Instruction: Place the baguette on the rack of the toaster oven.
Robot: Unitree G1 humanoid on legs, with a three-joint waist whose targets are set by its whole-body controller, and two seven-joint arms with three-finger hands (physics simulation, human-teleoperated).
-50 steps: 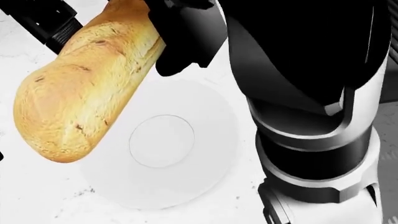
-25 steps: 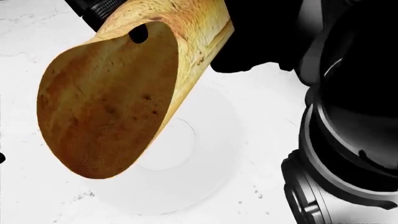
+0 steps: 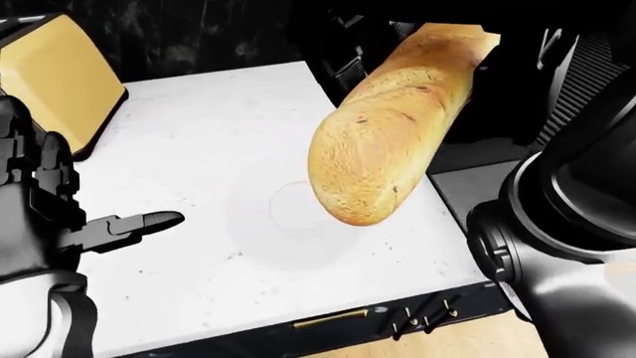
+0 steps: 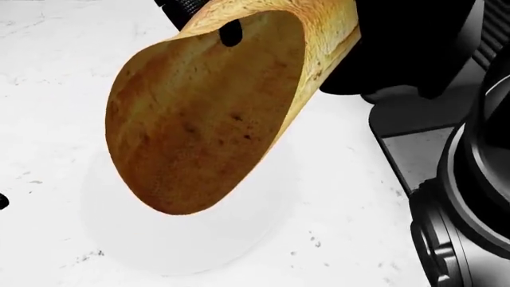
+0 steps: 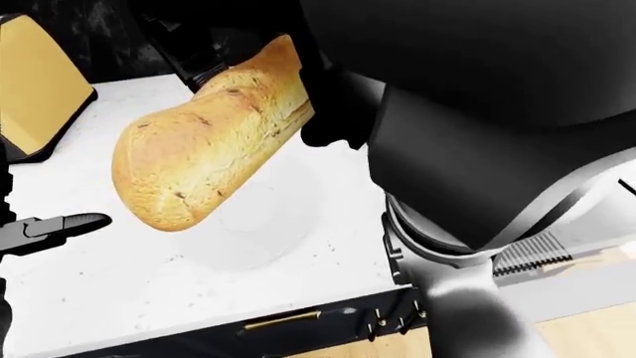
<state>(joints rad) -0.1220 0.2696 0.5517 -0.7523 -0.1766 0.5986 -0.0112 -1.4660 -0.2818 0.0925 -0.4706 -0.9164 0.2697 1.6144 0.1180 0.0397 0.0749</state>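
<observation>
Right hand (image 5: 333, 112): closed round the far end of the baguette (image 3: 388, 134), though the fingers are largely hidden. The loaf hangs in the air, free end toward seven o'clock in the left-eye view, above the white plate (image 3: 259, 239) on the white counter (image 3: 199, 134). Left hand (image 3: 39, 216): empty, fingers spread, at nine o'clock. Judgement: pickup done; transfer and placement remain. No toaster oven rack is identifiable.
</observation>
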